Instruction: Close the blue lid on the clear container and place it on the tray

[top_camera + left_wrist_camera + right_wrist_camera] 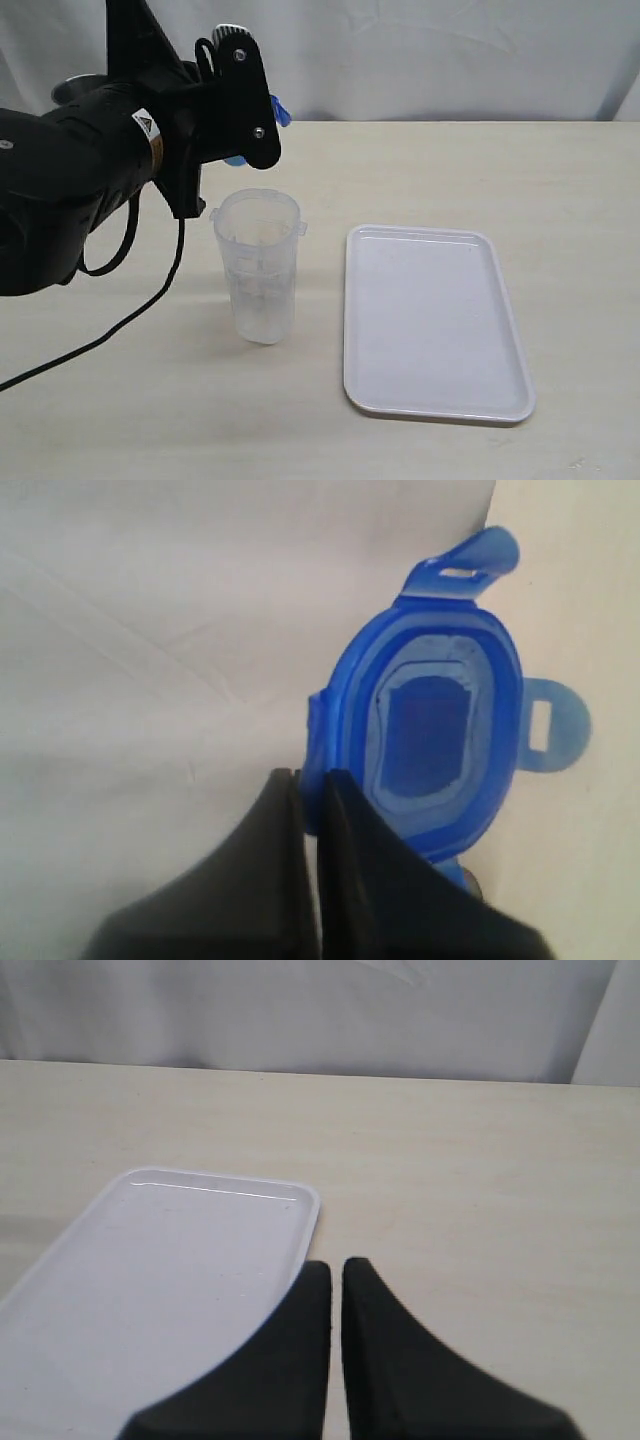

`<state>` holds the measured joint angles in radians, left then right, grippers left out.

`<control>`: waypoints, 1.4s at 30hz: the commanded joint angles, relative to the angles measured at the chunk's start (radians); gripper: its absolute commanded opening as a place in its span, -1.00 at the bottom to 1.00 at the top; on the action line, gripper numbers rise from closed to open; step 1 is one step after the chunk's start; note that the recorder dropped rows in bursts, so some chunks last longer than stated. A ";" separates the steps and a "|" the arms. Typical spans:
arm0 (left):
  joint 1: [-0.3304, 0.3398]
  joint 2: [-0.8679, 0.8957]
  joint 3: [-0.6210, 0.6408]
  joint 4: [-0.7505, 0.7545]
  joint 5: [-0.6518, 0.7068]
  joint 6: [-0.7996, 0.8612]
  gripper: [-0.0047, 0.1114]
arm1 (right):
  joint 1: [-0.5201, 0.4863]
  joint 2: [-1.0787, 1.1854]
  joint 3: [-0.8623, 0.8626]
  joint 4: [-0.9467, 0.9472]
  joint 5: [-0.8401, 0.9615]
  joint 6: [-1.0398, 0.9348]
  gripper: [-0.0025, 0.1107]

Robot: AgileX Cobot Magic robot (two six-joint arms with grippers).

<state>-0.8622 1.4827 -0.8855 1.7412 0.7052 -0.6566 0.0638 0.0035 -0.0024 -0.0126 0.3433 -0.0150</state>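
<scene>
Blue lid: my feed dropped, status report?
Left pincer shut on blue lid, above clear container. Right pincer shut, empty. Nothing on tray.

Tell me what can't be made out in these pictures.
- Exterior view: the blue lid is mostly hidden behind the left arm; only slivers show.
- Left wrist view: the left gripper covers the lid's near edge; its other face is turned away.
- Exterior view: markings on the clear container are too faint to read.
- Right wrist view: the tray is cut off by the frame edge and the right gripper.
</scene>
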 commanded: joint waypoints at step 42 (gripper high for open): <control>-0.091 -0.008 0.045 0.003 0.008 -0.080 -0.92 | -0.003 -0.004 0.002 0.001 -0.002 0.004 -0.88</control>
<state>-0.9522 1.4827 -0.8429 1.7451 0.7138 -0.7236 0.0638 0.0035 -0.0024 -0.0126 0.3433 -0.0150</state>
